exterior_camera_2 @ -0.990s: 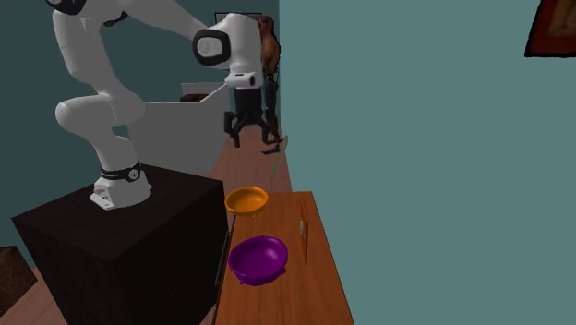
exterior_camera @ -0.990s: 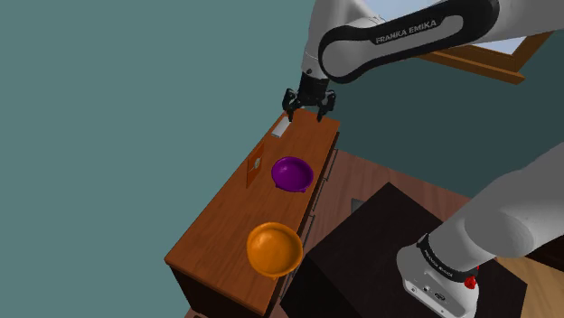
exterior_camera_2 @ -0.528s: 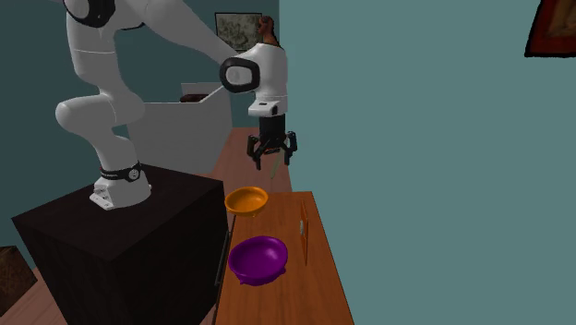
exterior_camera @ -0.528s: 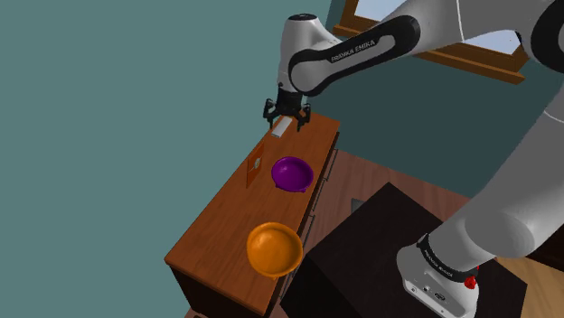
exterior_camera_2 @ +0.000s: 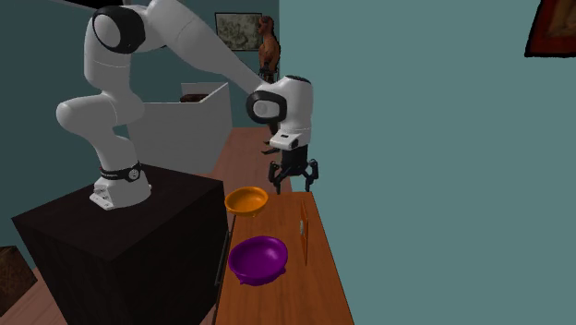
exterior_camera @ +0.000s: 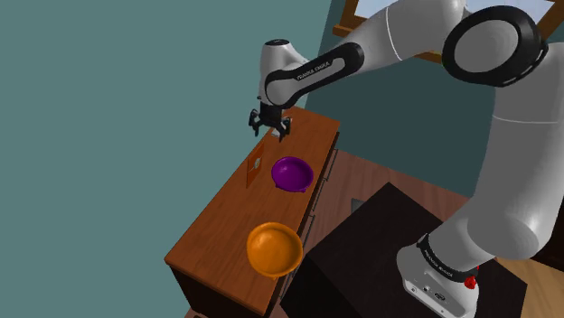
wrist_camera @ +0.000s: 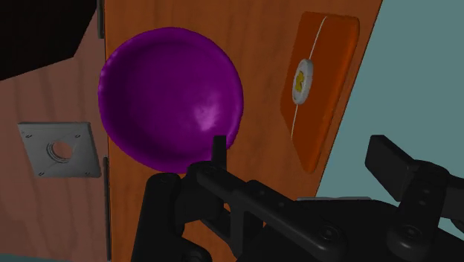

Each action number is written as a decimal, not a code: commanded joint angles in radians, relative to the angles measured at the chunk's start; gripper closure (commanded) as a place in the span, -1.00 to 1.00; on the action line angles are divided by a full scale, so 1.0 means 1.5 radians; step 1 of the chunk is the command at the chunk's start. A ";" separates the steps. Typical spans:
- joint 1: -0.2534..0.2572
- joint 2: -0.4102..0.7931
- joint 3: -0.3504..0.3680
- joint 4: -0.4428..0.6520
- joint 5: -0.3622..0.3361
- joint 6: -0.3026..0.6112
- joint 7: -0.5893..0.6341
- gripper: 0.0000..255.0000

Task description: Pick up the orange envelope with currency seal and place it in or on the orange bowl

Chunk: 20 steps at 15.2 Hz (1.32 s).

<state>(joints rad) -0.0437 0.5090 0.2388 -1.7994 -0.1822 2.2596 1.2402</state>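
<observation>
While the gripper (exterior_camera: 269, 130) hangs empty with jaws spread near the orange sealed envelope (wrist_camera: 321, 82), which stands on edge against the teal wall (exterior_camera: 108, 108) beside the purple bowl (wrist_camera: 171, 93), you should straddle its top edge and mind the wall.

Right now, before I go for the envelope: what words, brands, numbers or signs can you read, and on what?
"FRANKA EMIKA": white lettering on the arm's dark forearm band, small but it reads.
Seal on the envelope: a round yellow mark, too blurred to read.
Base band of the arm: white lettering, too small to read.
No other text is readable.
</observation>
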 commanded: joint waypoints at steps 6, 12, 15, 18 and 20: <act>0.019 0.164 -0.030 0.163 0.010 -0.011 0.069 -1.00; 0.022 0.198 -0.036 0.164 0.004 0.023 0.073 -1.00; 0.023 0.202 -0.037 0.164 0.003 0.026 0.073 -1.00; 0.023 0.202 -0.037 0.164 0.003 0.026 0.073 -1.00; 0.023 0.202 -0.037 0.164 0.003 0.026 0.073 -1.00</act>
<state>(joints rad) -0.0099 0.8113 0.1840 -1.5532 -0.1774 2.2986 1.3498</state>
